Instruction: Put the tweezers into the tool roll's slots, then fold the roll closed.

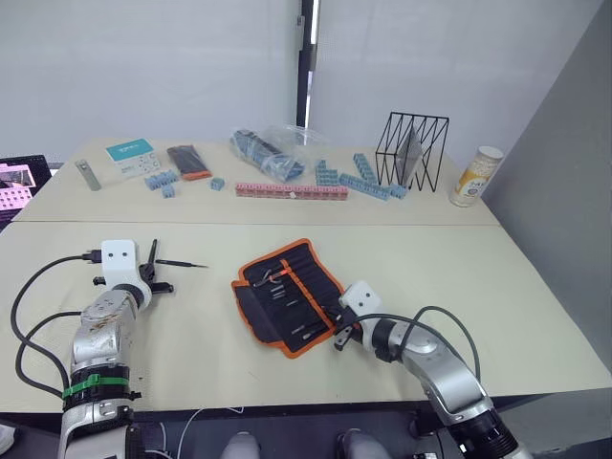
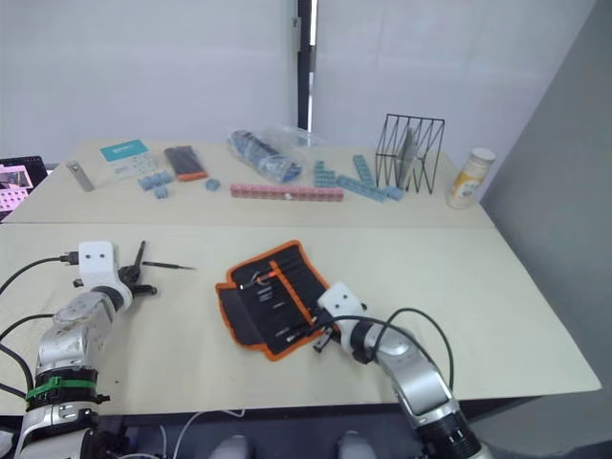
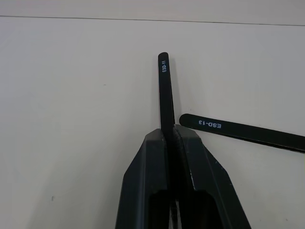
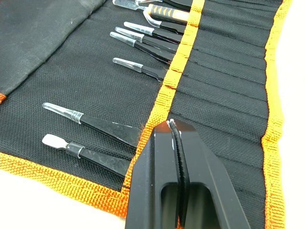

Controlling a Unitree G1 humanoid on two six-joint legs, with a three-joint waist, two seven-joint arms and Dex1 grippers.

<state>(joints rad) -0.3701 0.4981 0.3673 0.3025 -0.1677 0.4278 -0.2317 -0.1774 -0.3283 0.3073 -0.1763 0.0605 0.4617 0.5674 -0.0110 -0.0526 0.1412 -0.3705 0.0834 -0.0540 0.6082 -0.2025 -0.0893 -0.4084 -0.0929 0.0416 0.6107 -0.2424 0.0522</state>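
Left gripper [image 3: 172, 136] clamps one of the tweezers [image 3: 165, 90]; right gripper [image 4: 174, 130] is closed, empty, over the tool roll [image 1: 287, 295], which lies unfolded with several slots [image 4: 224, 102] filled.

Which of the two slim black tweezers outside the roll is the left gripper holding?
The slim black tweezers marked ESD-11, clamped in the left gripper. The other pair, marked ESD-13, lies flat on the beige table beside it, ungripped.

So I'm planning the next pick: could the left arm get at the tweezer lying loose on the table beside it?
Probably not yet: the left gripper is shut on one tweezer. The loose tweezer lies right beside it on bare table, nothing blocking.
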